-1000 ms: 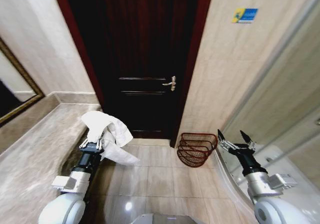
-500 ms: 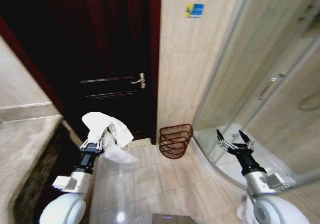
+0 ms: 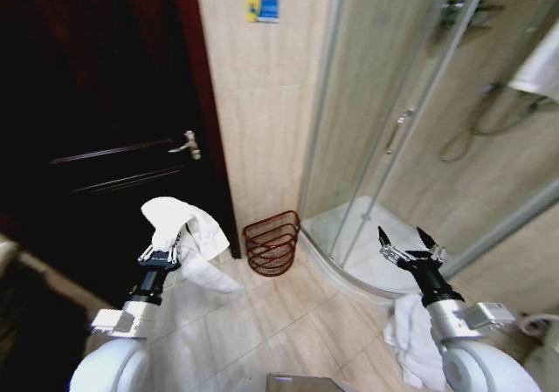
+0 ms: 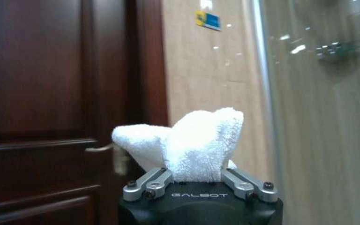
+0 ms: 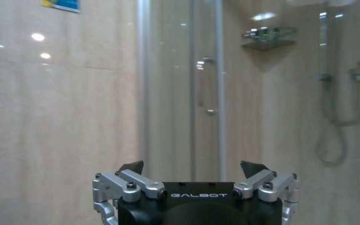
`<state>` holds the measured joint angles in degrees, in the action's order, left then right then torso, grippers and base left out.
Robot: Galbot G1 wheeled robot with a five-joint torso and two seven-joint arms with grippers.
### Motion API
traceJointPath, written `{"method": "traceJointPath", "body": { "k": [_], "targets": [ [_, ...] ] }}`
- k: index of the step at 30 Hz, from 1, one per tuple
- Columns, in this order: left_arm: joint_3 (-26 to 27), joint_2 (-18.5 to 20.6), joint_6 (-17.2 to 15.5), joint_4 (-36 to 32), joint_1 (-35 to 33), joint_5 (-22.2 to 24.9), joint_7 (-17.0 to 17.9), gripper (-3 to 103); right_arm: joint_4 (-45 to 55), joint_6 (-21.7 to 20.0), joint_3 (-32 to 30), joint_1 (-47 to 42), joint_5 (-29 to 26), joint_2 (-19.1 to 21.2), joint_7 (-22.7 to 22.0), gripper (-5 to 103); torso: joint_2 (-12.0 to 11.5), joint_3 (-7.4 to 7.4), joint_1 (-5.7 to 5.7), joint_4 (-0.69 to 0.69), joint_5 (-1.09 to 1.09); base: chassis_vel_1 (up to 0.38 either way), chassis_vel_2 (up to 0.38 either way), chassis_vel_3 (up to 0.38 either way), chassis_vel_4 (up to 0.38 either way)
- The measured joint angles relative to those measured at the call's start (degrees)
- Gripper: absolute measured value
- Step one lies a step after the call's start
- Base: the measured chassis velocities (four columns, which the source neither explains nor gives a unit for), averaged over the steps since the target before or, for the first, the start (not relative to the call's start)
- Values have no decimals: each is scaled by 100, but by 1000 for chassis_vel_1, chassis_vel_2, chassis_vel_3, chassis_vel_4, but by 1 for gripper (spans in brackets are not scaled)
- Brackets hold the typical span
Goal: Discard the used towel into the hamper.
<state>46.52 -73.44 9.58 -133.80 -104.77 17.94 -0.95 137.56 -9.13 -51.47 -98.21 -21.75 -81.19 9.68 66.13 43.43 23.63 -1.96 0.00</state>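
My left gripper [image 3: 166,251] is shut on the white towel [image 3: 185,237], held up at the left of the head view with folds hanging to its right. In the left wrist view the towel [image 4: 192,143] bunches up above the gripper [image 4: 196,180]. The hamper [image 3: 272,242], a dark red openwork basket, stands on the tiled floor against the wall between door and shower, ahead and to the right of the towel. My right gripper [image 3: 408,245] is open and empty at the right, in front of the shower; the right wrist view shows it [image 5: 192,171] facing the glass.
A dark wooden door [image 3: 105,130] with a metal handle [image 3: 188,144] fills the left. A curved glass shower enclosure [image 3: 410,121] with a raised white base takes up the right. Another white cloth [image 3: 410,340] lies on the floor beside my right arm. Beige floor tiles [image 3: 262,322] lie open ahead.
The whole head view has swung right: door and hamper slid leftward, and the shower came into view. Both arms keep their pose, towel still gripped.
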Motion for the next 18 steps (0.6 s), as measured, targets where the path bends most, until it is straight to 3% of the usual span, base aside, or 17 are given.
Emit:
{"method": "traceJointPath", "body": {
  "k": [9,18],
  "targets": [
    [-78,-20,-20,16,26,-43,10,11,-7,84,23,-89,25,-37,18,100,-219,-119,-100,1,0,-223,-25,-32,-209],
    [-178,-69,-60,91,30,-66,29,11,-7,130,24,-155,-18,-55,19,100,-438,-243,-202,0,0,-29,-34,-33,-28]
  ]
}}
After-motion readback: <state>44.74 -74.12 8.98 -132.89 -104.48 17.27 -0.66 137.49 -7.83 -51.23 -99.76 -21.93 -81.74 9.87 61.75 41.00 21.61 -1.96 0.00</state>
